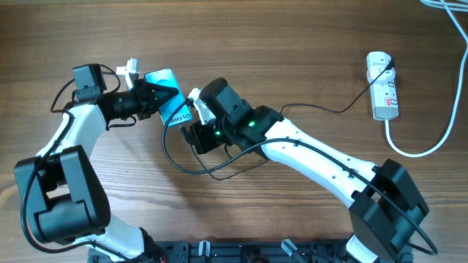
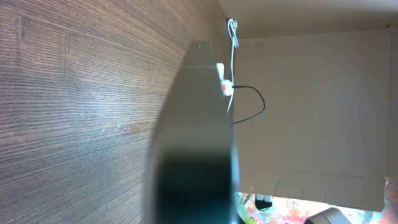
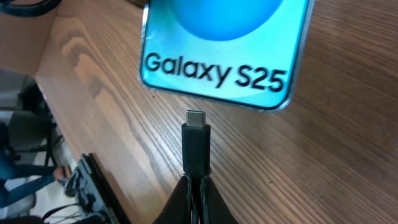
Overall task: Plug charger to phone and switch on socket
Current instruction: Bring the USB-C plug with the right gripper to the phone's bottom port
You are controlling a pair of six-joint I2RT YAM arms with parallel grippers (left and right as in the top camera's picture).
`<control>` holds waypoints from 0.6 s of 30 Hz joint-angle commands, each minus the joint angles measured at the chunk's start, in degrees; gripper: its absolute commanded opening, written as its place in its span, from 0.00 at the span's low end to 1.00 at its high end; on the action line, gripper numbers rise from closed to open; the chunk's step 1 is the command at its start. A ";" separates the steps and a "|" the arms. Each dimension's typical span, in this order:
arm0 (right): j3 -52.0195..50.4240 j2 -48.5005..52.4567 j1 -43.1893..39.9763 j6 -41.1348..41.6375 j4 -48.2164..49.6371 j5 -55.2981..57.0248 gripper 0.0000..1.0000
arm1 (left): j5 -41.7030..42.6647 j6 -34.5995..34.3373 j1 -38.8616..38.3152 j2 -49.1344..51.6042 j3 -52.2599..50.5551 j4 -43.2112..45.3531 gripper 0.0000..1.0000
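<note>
The left claw (image 1: 157, 96) pinches the phone (image 3: 224, 37), its teal screen reading "Galaxy S25", mid-worktop (image 1: 292, 44). The right claw (image 3: 196, 186) pinches the black charger (image 3: 196, 146), whose silver tip is just short of the phone's edge.

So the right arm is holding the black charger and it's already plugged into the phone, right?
Not yet. The right jaws do hold the charger, but its tip is not plugged in: the right wrist view shows a gap between the tip and the edge of the phone.
</note>
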 commanded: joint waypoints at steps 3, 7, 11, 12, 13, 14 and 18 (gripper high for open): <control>-0.04 1.51 0.81 0.44 -1.20 2.67 0.04 | 1.18 -0.11 -0.24 0.35 0.00 0.66 0.04; -0.04 1.51 1.64 1.62 -0.85 2.64 0.04 | 1.16 -0.09 -0.22 0.35 0.00 0.85 0.04; -0.04 1.51 1.62 2.25 -3.43 2.62 0.04 | -1.62 -0.09 -0.22 0.35 0.00 0.90 0.04; -0.04 1.51 1.62 2.08 -3.96 2.64 0.04 | -1.62 -0.09 -0.22 0.35 0.00 1.49 0.04; -0.04 1.51 1.62 2.05 -4.13 2.64 0.05 | -1.64 -0.09 -0.22 0.35 0.00 2.56 0.04; -0.04 1.51 1.62 2.03 -4.11 2.67 0.04 | -1.60 -0.11 -0.22 0.33 0.00 4.11 0.04; -0.04 1.51 1.57 2.01 -2.95 2.69 0.04 | -1.60 -0.07 -0.24 0.35 0.00 9.42 0.04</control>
